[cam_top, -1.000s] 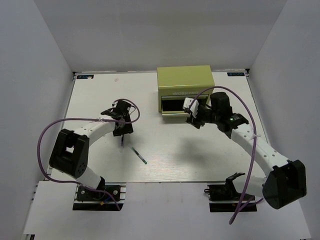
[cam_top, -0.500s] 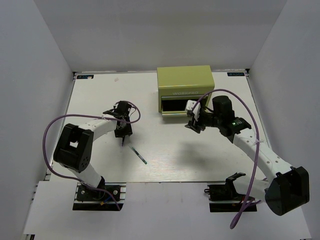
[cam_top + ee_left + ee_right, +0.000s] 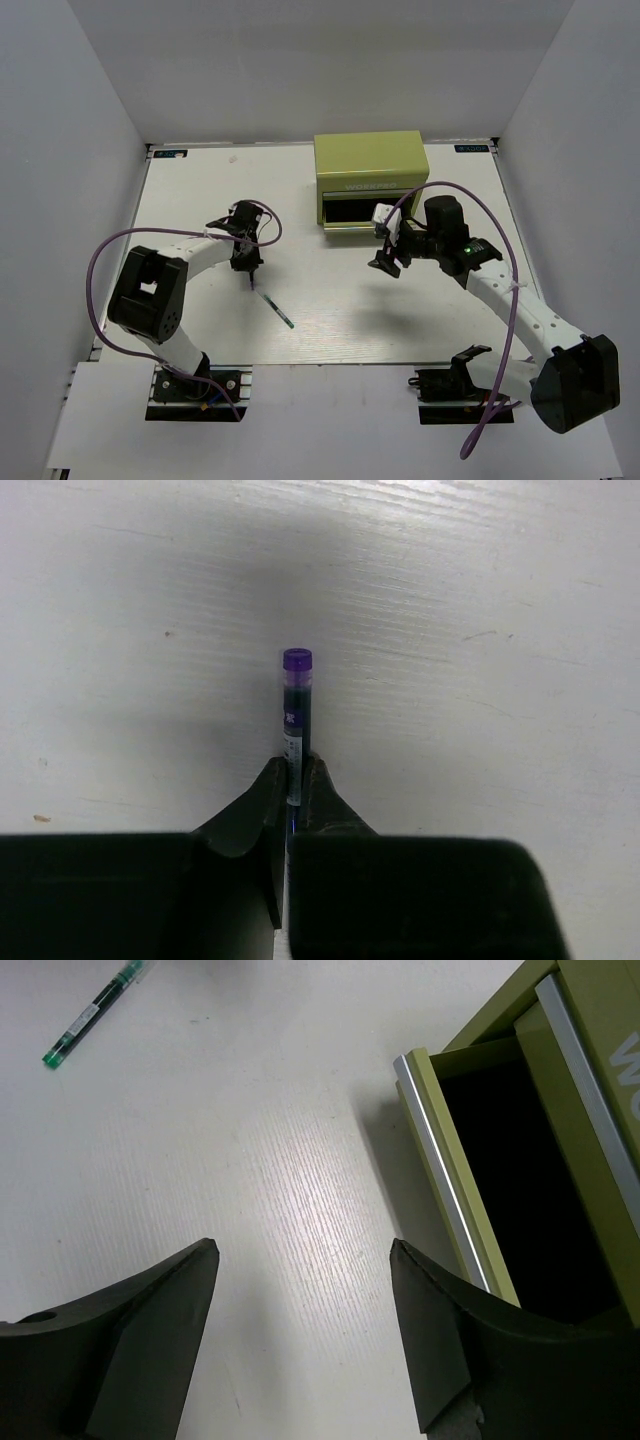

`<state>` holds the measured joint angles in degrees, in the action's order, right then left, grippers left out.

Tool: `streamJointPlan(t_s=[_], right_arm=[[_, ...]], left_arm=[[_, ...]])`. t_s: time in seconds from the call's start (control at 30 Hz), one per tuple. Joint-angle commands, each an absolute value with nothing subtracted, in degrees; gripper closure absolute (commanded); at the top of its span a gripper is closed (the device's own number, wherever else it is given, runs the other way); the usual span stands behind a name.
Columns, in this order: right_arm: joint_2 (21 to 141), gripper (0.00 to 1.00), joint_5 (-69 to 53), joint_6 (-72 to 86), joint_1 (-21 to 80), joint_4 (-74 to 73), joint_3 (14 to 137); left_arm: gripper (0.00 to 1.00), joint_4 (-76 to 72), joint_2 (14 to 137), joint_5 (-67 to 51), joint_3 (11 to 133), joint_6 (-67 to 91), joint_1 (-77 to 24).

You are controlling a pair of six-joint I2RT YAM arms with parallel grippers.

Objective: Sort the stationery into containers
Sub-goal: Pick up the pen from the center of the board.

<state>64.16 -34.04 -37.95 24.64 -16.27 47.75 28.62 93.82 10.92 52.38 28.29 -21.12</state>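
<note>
Two pens are in view. The leftmost sits in the left gripper [image 3: 296, 780], whose fingers [image 3: 262, 798] are pressed together on a slim purple-capped pen [image 3: 297, 705]. The pen points straight ahead of the fingertips, with the cap and a good part of the barrel beyond them. I cannot tell whether it is lifted clear of the white table [image 3: 480, 600].

It looks light and stiff, with a smooth round plastic barrel, so it should need little force. It could, though, pivot or slide in a narrow pinch like this one. A hold nearer mid-barrel, with the fingers across the pen's length, would probably carry it more steadily.

Next to the right, a green-tipped pen [image 3: 275, 309] lies flat on the table. It is apart from the left fingertips and far ahead-left of the right ones. It likely handles the same way and may roll if nudged from the side.

The right gripper [image 3: 300, 1330] hangs with its fingers [image 3: 150, 1345] spread wide and nothing between them. An open drawer [image 3: 445, 1175] of the olive-green box [image 3: 600, 1020] lies just ahead and to the right of the right-hand finger. The part of its dark inside that shows holds nothing I can make out. The drawer looks shallow, so a pen would best go in lengthwise.
</note>
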Motion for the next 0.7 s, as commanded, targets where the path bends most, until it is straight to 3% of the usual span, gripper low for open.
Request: streamJointPlan(t_s=[0.0, 0.27, 0.33, 0.37, 0.47, 0.5, 0.53, 0.67], right_arm=[[63.11, 0.24, -36.3, -35.6, 24.52, -15.3, 46.85], [63.28, 0.23, -32.61, -30.06, 24.35, -11.08, 45.71], [63.19, 0.3, -32.34, -29.1, 24.17, -10.38, 45.79], [63.11, 0.34, -32.17, -28.66, 24.08, -10.28, 45.79], [63.11, 0.69, -31.29, -27.51, 23.91, -8.53, 44.91], [63.02, 0.91, -31.2, -27.51, 23.91, -8.18, 44.3], [62.76, 0.99, -31.29, -27.6, 23.82, -7.65, 44.21], [61.79, 1.0, -31.64, -29.17, 23.47, -7.12, 43.16]], left_arm=[[0.9, 28.48, 94.66, 9.23, 52.64, 26.11, -21.97], [0.98, 28.48, 85.54, 7.04, 60.19, 19.61, -21.97], [0.98, 25.85, 83.68, 2.22, 61.34, 15.85, -21.97], [0.98, 24.62, 81.67, -0.41, 61.87, 14.25, -21.97], [0.99, 15.5, 77.71, -11.41, 59.77, 8.88, -22.5], [1.0, 9.99, 76.56, -15.43, 59.16, 8.27, -22.5], [1.0, 7.41, 75.16, -17.03, 58.63, 8.26, -22.5], [1.0, -1.04, 77.77, -26.86, 60.72, 6.86, -22.5]])
